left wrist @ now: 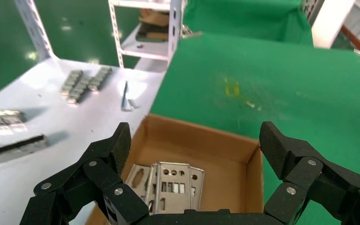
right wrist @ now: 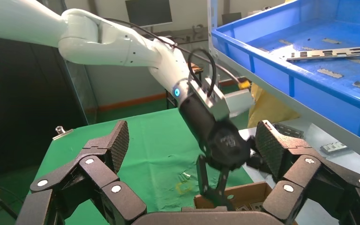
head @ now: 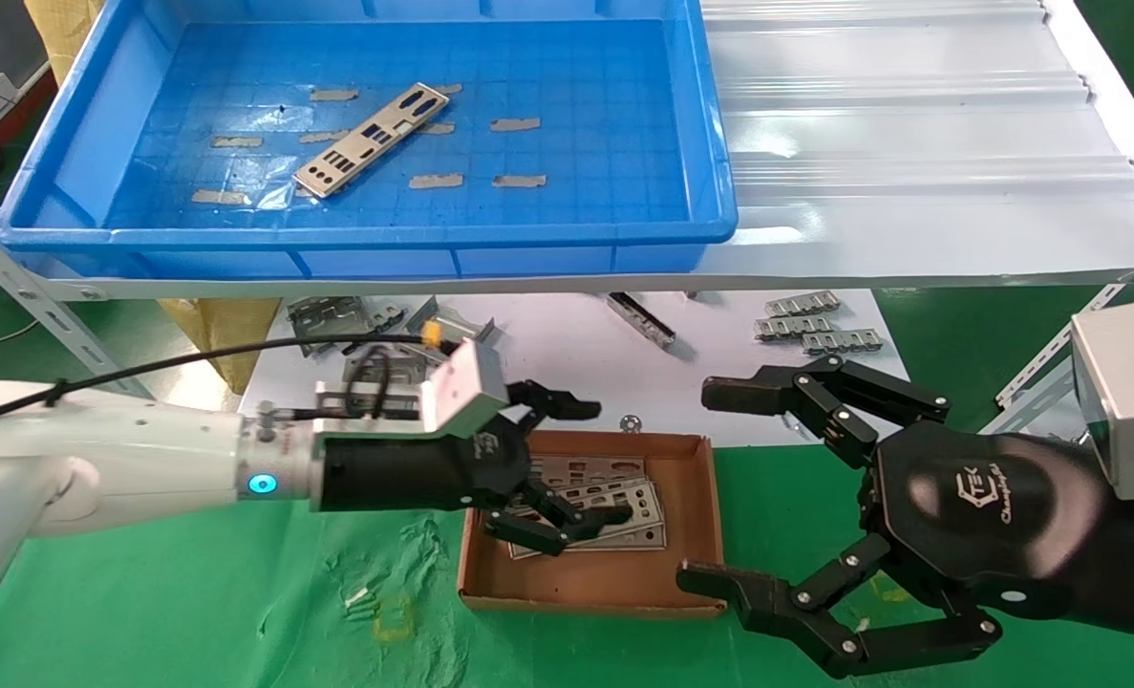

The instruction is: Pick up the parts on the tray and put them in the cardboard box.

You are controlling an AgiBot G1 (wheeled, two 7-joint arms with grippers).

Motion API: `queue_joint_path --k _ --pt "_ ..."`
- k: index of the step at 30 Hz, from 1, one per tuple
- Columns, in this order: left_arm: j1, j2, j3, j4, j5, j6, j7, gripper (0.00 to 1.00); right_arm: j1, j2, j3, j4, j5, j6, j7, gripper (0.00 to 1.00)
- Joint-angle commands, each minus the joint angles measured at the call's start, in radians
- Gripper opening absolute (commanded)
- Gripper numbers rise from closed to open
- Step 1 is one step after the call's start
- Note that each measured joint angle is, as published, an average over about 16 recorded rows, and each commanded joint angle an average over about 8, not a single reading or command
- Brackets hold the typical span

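Toward the left of the raised white sheet (head: pixel 910 143), the tray (head: pixel 70 143) is seen, and one part (head: pixel 373 139) is left lying flat and slantwise on its grid floor, among tan tape scraps (head: pixel 514 124), nearer the tray's left half than its right wall. Below the sheet's front edge, on the lower white surface (head: pixel 567 363), bent grey brackets (head: pixel 337 315) are scattered toward the left and small ridged strips (head: pixel 805 320) toward the right corner; none of these belongs to the task. The left gripper (head: pixel 581 463) is held low over the left half of the cardboard box (head: pixel 710 516), which is set on the green surface (head: pixel 194 592) at the white surface's front edge. Its fingers (head: pixel 567 409) are spread wide and nothing is held between them, which is judged to fit a release just made. Inside the box, a few parts (left wrist: pixel 173 187) are stacked flat and slightly fanned against the left wall, so that they lie level below the rim. At the right, the right gripper (head: pixel 719 483) is parked high above the table, to the right of the box, its fingers (head: pixel 748 392) likewise spread wide and empty. One part is judged to remain to be fetched.
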Motion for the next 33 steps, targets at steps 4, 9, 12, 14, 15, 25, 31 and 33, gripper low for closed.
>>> queue_joint_path --k 4,9,12,14,15,25,31,33 --pt "0.041 -0.056 -0.041 -0.093 -0.024 0.004 -0.047 1.0 0.0 0.0 0.0 0.0 0.0 0.0 0.0 1.0" --pt "0.083 -0.114 -0.084 -0.189 -0.049 0.009 -0.096 1.0 0.0 0.0 0.0 0.0 0.0 0.0 0.0 1.0" --pt "0.109 -0.149 -0.11 -0.246 -0.064 0.011 -0.125 1.0 0.0 0.0 0.0 0.0 0.0 0.0 0.0 1.0" --pt "0.125 -0.172 -0.127 -0.284 -0.074 0.013 -0.144 1.0 0.0 0.0 0.0 0.0 0.0 0.0 0.0 1.0" --pt "0.134 -0.184 -0.135 -0.304 -0.079 0.014 -0.154 1.0 0.0 0.0 0.0 0.0 0.0 0.0 0.0 1.0" --pt "0.218 -0.299 -0.22 -0.495 -0.128 0.023 -0.251 1.0 0.0 0.0 0.0 0.0 0.0 0.0 0.0 1.0" --pt "0.269 -0.368 -0.271 -0.61 -0.158 0.028 -0.31 1.0 0.0 0.0 0.0 0.0 0.0 0.0 0.0 1.0" --pt "0.286 -0.392 -0.289 -0.648 -0.168 0.03 -0.329 1.0 0.0 0.0 0.0 0.0 0.0 0.0 0.0 1.0"
